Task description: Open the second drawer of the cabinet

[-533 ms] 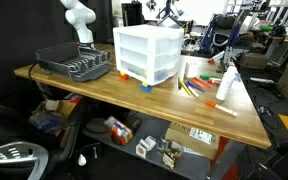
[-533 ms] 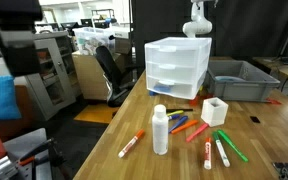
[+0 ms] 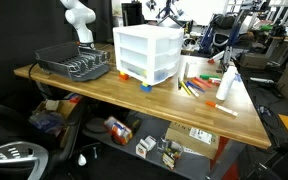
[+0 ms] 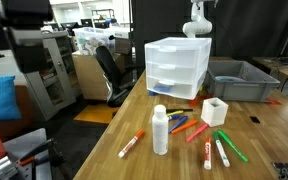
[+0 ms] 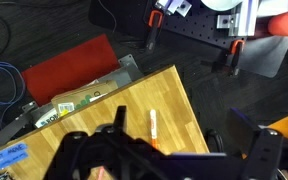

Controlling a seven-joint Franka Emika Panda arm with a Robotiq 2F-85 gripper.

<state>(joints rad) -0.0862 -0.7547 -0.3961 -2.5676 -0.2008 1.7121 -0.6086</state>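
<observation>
The cabinet [image 3: 147, 52] is a small white translucent three-drawer unit on the wooden table [image 3: 104, 95]; it also shows in the other exterior view [image 4: 177, 68]. Its second drawer [image 3: 134, 55] is the middle one [image 4: 170, 72] and looks shut, like the top and bottom ones. In the wrist view my gripper [image 5: 189, 140] is open, its dark fingers wide apart with nothing between them. It hangs high over a table edge and an orange-and-white marker [image 5: 152, 125], far from the cabinet. A dark blurred shape [image 4: 29, 35] in an exterior view may be the gripper.
A black wire dish rack [image 3: 74, 65] stands beside the cabinet. A grey bin [image 4: 239, 80], a white bottle [image 4: 160, 132], a small white box [image 4: 215, 111] and several markers [image 4: 199, 130] lie on the table. An office chair [image 4: 109, 70] stands beside it.
The dark blurred shape at the top left of an exterior view has shifted slightly. The cabinet and its drawers have not moved.
</observation>
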